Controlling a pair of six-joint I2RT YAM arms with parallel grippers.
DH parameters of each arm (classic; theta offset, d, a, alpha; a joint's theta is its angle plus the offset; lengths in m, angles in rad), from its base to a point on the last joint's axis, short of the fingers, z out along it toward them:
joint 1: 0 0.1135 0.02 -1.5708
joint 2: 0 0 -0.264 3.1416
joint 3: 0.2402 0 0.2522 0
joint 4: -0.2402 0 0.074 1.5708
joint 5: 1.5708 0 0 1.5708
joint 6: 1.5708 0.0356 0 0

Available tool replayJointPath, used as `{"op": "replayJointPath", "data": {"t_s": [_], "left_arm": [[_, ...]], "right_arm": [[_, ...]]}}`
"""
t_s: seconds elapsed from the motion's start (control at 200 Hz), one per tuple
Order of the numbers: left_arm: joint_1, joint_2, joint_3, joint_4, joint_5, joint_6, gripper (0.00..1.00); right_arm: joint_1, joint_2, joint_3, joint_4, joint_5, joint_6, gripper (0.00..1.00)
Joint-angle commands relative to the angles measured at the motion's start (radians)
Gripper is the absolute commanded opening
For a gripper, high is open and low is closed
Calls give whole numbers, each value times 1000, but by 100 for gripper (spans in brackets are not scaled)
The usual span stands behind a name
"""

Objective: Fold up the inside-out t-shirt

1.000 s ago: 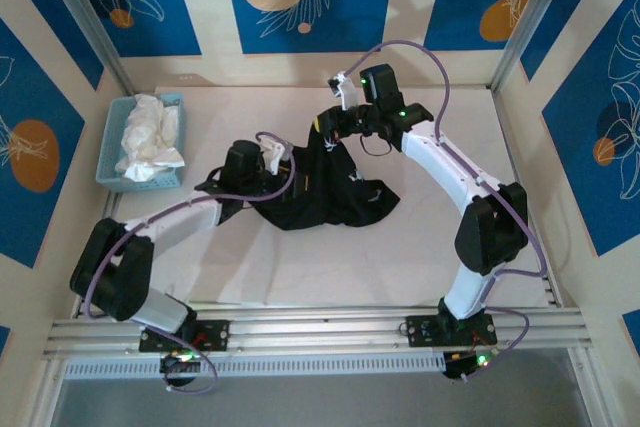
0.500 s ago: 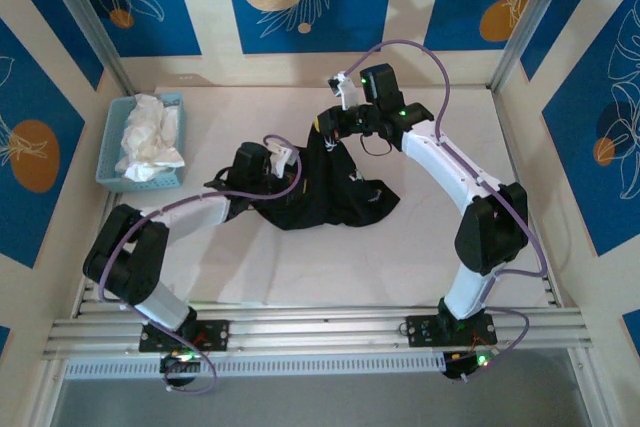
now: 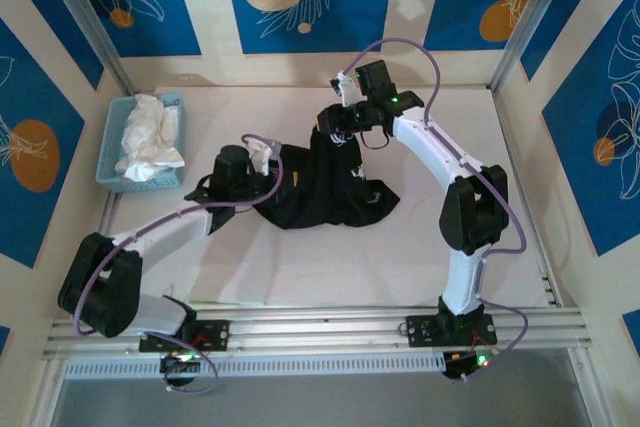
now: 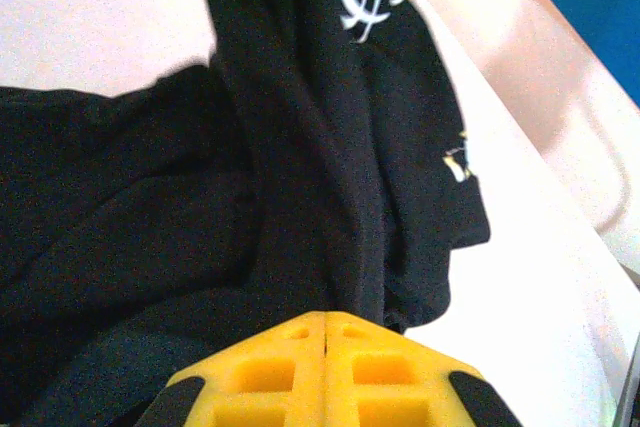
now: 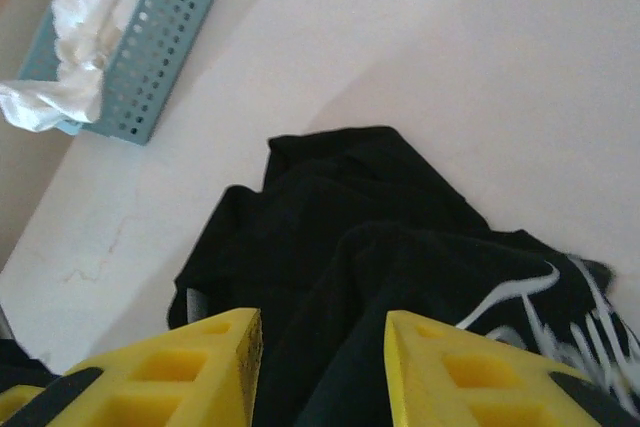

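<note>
L gripper (image 4: 327, 315): shut and empty above the inside-out t-shirt (image 3: 330, 192) | R gripper (image 5: 322, 325): fingers apart, black cloth past the gap | shirt: bunched at frame centre, bare table (image 3: 400, 257) below and right | basket (image 3: 108, 162): upper left, well apart | hidden: shirt's left edge under the left wrist

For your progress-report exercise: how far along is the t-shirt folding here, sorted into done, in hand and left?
Done: nothing folded; the inside-out t-shirt lies bunched on the table. In hand: nothing; the left gripper is shut and empty above its cloth; the right gripper is open above another part. Remaining: spread it flat, then make every fold.
</note>
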Motion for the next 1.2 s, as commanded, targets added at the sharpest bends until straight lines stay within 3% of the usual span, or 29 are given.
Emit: {"op": "replayJointPath", "data": {"t_s": [0.0, 0.285, 0.525, 0.585, 0.67, 0.745, 1.0, 1.195], "left_arm": [[13, -49, -21, -8, -44, -7, 0], [13, -97, -32, -52, -85, 24, 0], [13, -112, -27, -66, -101, 34, 0], [13, -127, -26, -83, -131, 34, 0], [15, -163, -19, -140, -202, 30, 0], [17, -209, -18, -186, -251, 28, 0], [23, -412, -26, -356, -349, 45, 0], [23, -475, -114, -444, -426, 36, 0]], "right_arm": [[22, -105, -71, -24, 60, -19, 41], [170, -357, -511, 131, 182, 66, 54], [213, -247, -621, 337, 243, 170, 55], [214, -226, -634, 370, 263, 189, 48], [205, -295, -690, 413, 298, 177, 15], [194, -423, -762, 442, 310, 129, 0], [80, -778, -809, 218, 184, -28, 0], [-51, -893, -910, 214, 13, -1, 0]]}}
